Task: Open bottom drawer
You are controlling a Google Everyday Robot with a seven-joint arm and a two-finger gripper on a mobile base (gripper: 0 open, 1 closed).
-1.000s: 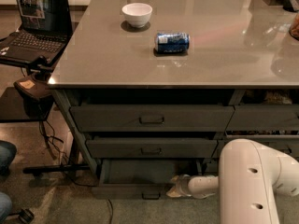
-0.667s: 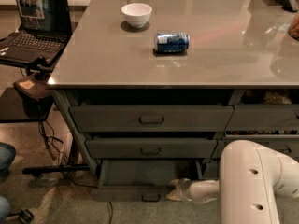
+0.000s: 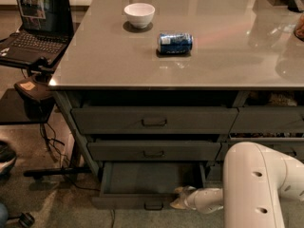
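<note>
Nothing readable is showing anywhere. The blue can point(image 3: 175, 42) lying on the tabletop point(image 3: 228, 61) is carrying pale markings that cannot be made out, and the laptop point(image 3: 35, 25) at ten o'clock is displaying an illegible screen. The pincer point(image 3: 182, 197) is sitting at five o'clock, at the bottom drawer's point(image 3: 147, 178) front edge.

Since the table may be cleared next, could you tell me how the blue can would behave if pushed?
The can lies on its side on the smooth, glossy table, so it would probably roll or slide readily. It looks small, likely light. The gripper is low, beside the open bottom drawer.
</note>
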